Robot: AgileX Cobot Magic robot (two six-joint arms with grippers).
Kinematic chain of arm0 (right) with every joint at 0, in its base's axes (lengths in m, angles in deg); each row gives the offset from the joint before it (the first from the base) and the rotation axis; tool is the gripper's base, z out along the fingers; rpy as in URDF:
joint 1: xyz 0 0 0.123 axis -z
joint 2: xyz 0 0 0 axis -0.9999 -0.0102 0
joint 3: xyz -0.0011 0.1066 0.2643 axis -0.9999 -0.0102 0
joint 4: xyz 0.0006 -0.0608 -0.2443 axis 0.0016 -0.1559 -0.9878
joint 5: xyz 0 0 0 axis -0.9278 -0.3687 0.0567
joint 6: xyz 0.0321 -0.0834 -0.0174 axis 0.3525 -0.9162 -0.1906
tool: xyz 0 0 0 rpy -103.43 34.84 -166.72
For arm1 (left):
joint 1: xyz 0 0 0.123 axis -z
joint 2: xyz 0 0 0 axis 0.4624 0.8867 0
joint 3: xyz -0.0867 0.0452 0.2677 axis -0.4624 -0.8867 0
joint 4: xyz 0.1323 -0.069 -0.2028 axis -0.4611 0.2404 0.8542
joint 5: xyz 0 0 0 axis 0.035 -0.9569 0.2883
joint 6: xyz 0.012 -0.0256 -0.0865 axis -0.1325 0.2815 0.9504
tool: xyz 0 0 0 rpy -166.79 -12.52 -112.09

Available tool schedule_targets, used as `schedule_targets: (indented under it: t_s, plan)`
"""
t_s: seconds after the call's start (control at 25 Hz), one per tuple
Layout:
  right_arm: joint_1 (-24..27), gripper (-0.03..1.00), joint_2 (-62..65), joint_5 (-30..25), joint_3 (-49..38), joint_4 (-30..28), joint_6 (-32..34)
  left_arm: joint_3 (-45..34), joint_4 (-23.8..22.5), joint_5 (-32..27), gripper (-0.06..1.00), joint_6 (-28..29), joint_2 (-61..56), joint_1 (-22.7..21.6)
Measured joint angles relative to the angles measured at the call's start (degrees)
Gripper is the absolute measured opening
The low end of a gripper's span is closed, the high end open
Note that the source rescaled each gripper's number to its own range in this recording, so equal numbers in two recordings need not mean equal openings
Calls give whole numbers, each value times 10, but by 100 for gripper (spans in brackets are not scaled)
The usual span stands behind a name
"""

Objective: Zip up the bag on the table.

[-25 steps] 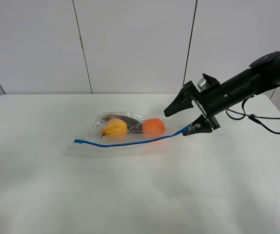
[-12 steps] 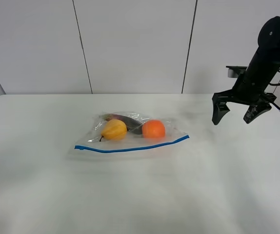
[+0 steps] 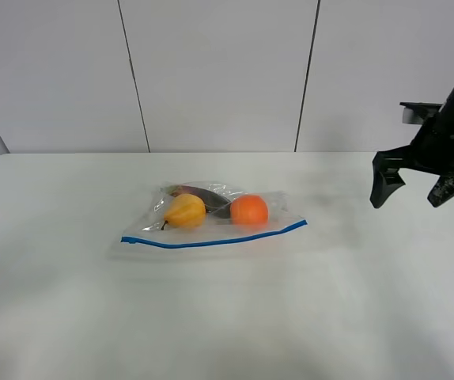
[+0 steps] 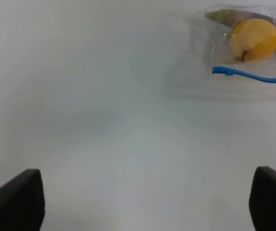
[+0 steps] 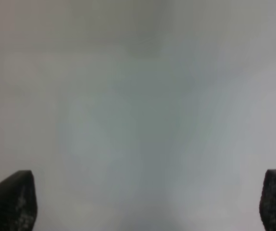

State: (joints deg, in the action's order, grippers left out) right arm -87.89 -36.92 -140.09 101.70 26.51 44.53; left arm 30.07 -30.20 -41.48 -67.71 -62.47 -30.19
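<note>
The clear plastic bag (image 3: pixel 211 218) lies flat near the middle of the white table (image 3: pixel 227 317), its blue zipper strip (image 3: pixel 211 238) along the near edge. A yellow toy fruit (image 3: pixel 185 210), an orange one (image 3: pixel 249 209) and a dark one show through it. My right gripper (image 3: pixel 415 190) is open and empty, raised at the far right, well away from the bag. My left gripper (image 4: pixel 145 202) is open and empty; its view shows the bag's left end (image 4: pixel 246 53) and the strip's tip (image 4: pixel 222 70) some way off. The left arm is out of the high view.
Grey wall panels (image 3: pixel 211 71) stand behind the table's far edge. The right wrist view shows only blurred bare table (image 5: pixel 138 115) between the fingertips (image 5: pixel 8 199).
My right gripper let go of the zipper's right end, lifted and drew back to the far right. The blue strip now lies flat and straight on the table.
</note>
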Motion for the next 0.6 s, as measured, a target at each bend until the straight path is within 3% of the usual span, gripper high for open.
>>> schedule_targets:
  t_s: [0.44, 0.6]
  plan:
    - [0, 100, 318, 2, -320, 0, 2, 0, 0, 0, 98, 0, 0, 0]
    - [0, 100, 466, 52, -414, 0, 3, 0, 0, 0, 98, 0, 0, 0]
